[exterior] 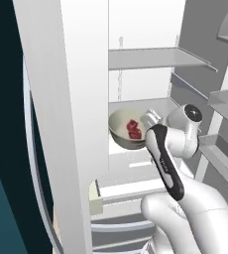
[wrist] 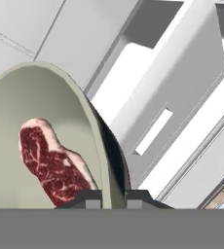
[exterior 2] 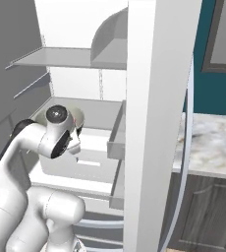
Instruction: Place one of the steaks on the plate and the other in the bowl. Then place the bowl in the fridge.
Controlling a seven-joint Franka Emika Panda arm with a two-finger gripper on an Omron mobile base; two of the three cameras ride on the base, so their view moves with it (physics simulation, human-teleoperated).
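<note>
We hold the deep beige round bowl (exterior: 124,130) by its rim, pincer (wrist: 113,194) pinching the wall. Inside lies one raw red steak (wrist: 53,168). The bowl is inside the open grey fridge (exterior: 150,58) w/ white interior, over a shelf (contact unclear). Left, we think: set down, let go.

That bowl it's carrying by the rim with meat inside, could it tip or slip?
Probably stiff: the bowl holds its round shape though the end effector pinches only its rim. Held at one edge, it may tilt. The steak lying off-centre could slide inside.
</note>
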